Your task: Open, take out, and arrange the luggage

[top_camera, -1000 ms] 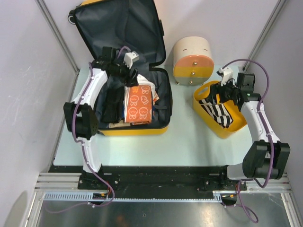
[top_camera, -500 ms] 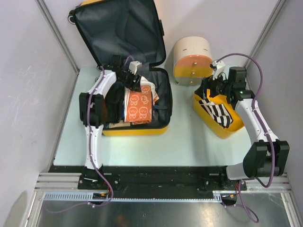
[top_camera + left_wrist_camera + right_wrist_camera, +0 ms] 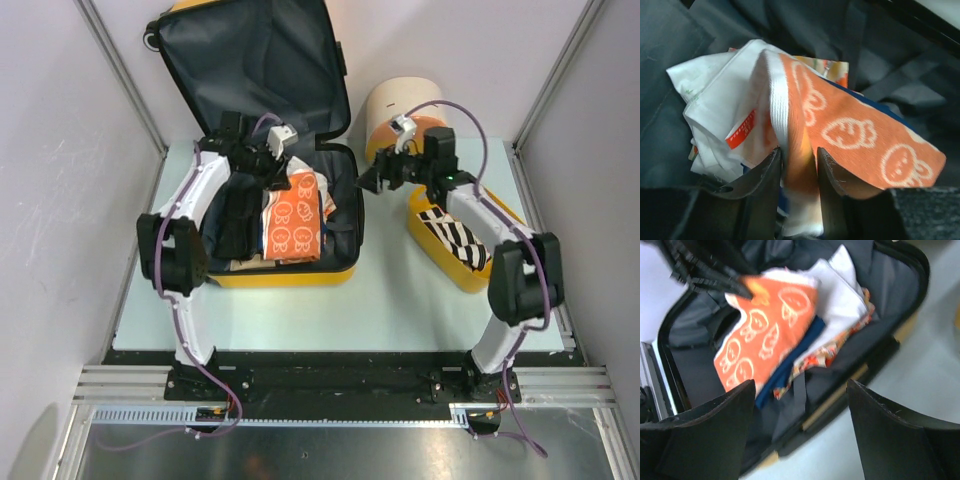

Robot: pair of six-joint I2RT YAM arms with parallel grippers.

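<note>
The left gripper (image 3: pixel 798 154) pinched a fold of the orange cloth (image 3: pixel 855 132) inside the luggage (image 3: pixel 250 60), which lay open at the table's 11 o'clock. The right gripper (image 3: pixel 800 390) hung spread at its 3 o'clock side. Opening looked done, but most clothes were still packed. A second earlier the right gripper was over the yellow basket (image 3: pixel 470 278) and the left jaws stood wide.

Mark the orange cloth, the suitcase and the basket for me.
orange cloth (image 3: pixel 855 135), left wrist view, its printed orange face.
suitcase (image 3: pixel 290 277), top view, its yellow front wall.
basket (image 3: pixel 470 282), top view, its near yellow corner.
</note>
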